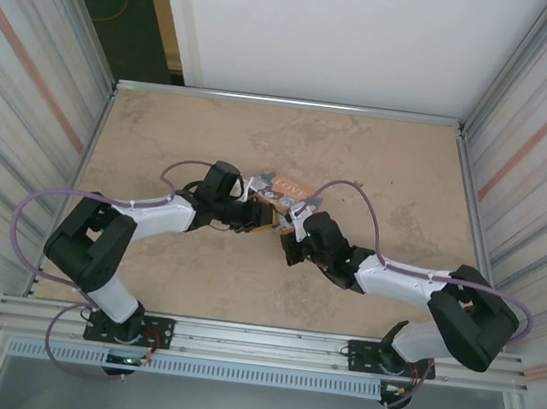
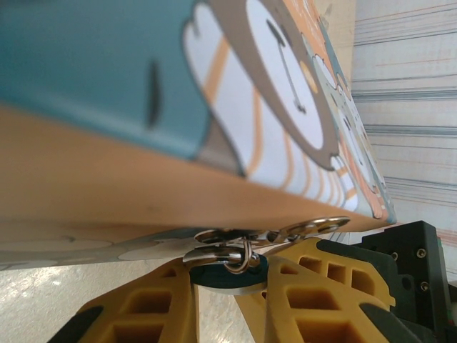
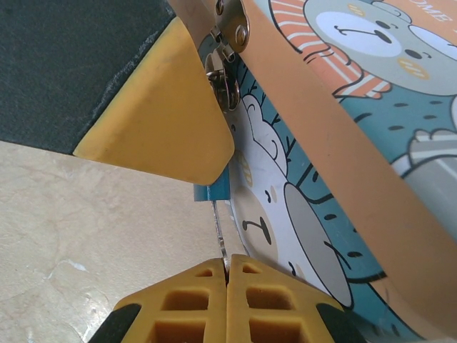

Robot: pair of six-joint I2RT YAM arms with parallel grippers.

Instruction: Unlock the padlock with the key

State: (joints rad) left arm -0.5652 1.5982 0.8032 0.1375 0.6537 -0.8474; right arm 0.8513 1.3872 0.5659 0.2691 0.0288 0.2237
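The job stood at its middle stage. The left gripper (image 2: 232, 287) pinched the tiny padlock (image 2: 223, 276) by its dark teal-blue body, 1 yellow finger on each side. The lock hung just under the front edge of the LOVE tin (image 2: 107, 86). The right gripper (image 3: 227, 263) had its 2 fingers pressed together on the key (image 3: 220, 239). The key's thin silvery blade ran straight up from the fingertips to the underside of the padlock body. In the right wrist view the blade met that blue body at its bottom face, so I judged the key to be at or in the keyhole. How deep it sat could not be told.

The thin shackle (image 2: 246, 261) passed through the silvery hasp (image 2: 307, 227) on the tin and looked closed, so the lock did not appear to have been opened yet. What was left, as I read it, was to seat the key fully if it was not home, turn it, and let the shackle spring free of the body.

In the top view the 2 arms met at the tin, which lay between the grippers near the middle of the table (image 1: 380, 158). The tin was the 1 container in the scene. Its lid was shut, fastened by the hasp and padlock, so whatever it held was hidden.
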